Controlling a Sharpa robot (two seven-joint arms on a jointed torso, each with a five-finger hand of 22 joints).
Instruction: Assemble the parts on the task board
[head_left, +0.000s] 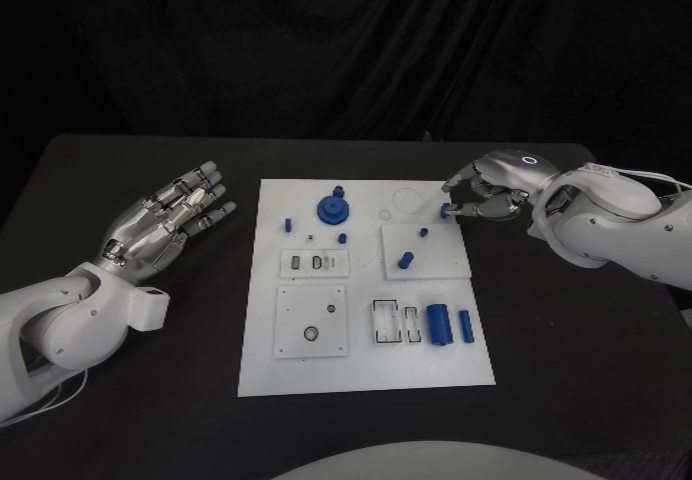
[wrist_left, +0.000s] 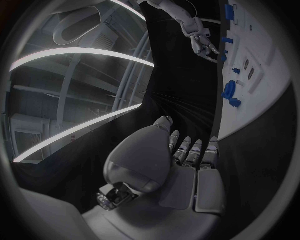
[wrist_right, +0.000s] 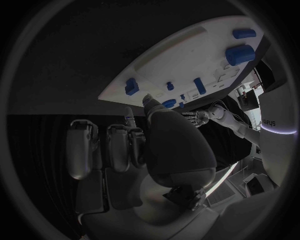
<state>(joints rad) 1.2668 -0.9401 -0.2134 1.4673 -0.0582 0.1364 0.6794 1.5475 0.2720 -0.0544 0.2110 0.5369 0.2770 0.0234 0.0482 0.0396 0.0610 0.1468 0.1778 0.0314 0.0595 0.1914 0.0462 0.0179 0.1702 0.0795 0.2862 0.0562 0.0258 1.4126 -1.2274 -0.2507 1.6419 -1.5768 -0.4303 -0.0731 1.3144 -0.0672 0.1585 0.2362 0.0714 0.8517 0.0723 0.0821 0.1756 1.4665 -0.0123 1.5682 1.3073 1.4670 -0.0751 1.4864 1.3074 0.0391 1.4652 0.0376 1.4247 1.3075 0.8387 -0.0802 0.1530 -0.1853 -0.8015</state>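
Task board (head_left: 368, 380) flat mid-worktop (head_left: 130, 420), long side running away from robot. Blue parts spread over it: round gear-like disc with a knob (head_left: 335, 210) near far edge, small blue peg (head_left: 287, 224) just left of it, tiny blue stud (head_left: 342, 238) just below disc. Raised white square plate (head_left: 433, 262) on right half, carrying a short blue cylinder (head_left: 407, 260) and a small blue pin (head_left: 424, 232). Near right: fat blue cylinder (head_left: 437, 324) and slimmer blue rod (head_left: 467, 326) side by side, next to black-outlined slots (head_left: 387, 322). Left half: white plate with two oval recesses (head_left: 313, 263), and below it a bigger white plate with a ring (head_left: 312, 322).

Right hand (head_left: 483, 195) over board's far right corner, fingers curled in, small blue part (head_left: 444, 210) near fingertips, not yet gripped, just off the raised plate's far corner. Touching board or not: can't tell.

Left hand (head_left: 166, 225) over bare worktop left of board, well apart from it, fingers extended, holding nothing. Same in left wrist view (wrist_left: 181, 160): fingers extended, nothing in them.
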